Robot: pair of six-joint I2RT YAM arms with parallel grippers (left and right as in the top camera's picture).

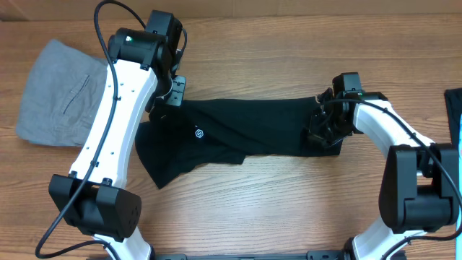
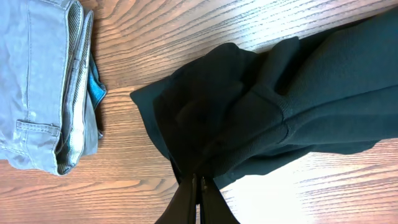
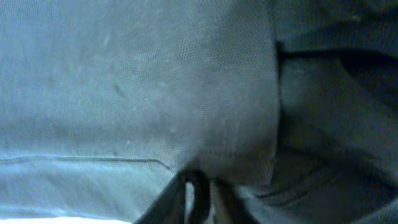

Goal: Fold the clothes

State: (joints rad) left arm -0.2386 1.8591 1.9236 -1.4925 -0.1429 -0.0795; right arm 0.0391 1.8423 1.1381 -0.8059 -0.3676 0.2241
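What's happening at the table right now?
Both arms are working the black garment, which lies stretched across the wooden table between them. The left gripper is pinched shut on its left end; the right gripper looks closed on fabric at the right end. The fold isn't finished: a loose flap juts out at lower left. Folded grey trousers sit off to the left, apart from it.

The garment (image 1: 253, 126) is black with a small white logo print (image 1: 198, 133). The folded trousers (image 1: 54, 94) are light grey, and the worktop (image 1: 289, 206) is brown wood-grain.
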